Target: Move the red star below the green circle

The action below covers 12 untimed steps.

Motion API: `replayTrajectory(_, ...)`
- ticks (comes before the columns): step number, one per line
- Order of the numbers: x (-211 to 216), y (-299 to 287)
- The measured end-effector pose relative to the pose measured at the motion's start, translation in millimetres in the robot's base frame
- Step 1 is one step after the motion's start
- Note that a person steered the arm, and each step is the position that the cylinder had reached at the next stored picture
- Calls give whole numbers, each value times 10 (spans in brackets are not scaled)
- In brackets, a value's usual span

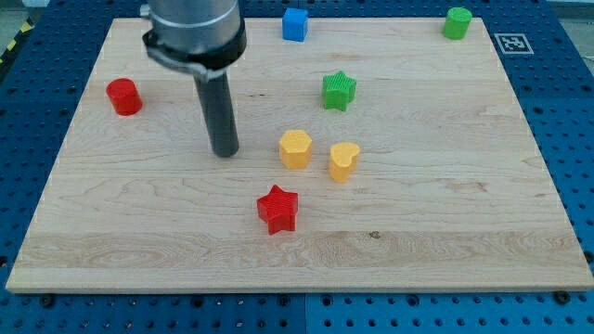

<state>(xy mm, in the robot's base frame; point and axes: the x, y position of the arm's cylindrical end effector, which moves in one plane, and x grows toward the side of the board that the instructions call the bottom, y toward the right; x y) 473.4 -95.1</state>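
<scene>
The red star [277, 209] lies on the wooden board [445, 186], below the board's middle. The green circle [457, 22] stands at the view's top right corner of the board, far from the star. My tip [225, 151] rests on the board up and to the left of the red star, with a clear gap between them. It touches no block.
A yellow hexagon [295, 148] and a yellow heart [343, 160] sit just above and right of the red star. A green star [339, 90] is above them. A blue cube [295, 24] is at the top edge. A red circle [123, 96] is at the left.
</scene>
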Motion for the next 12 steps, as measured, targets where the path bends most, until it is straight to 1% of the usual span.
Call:
replayTrajectory(2, 912, -56)
replayTrajectory(3, 946, 40)
replayTrajectory(4, 818, 188)
replayTrajectory(6, 925, 810)
replayTrajectory(7, 888, 964)
replayTrajectory(8, 830, 805)
replayTrajectory(9, 677, 775)
replayTrajectory(10, 657, 1113)
replayTrajectory(12, 264, 1799)
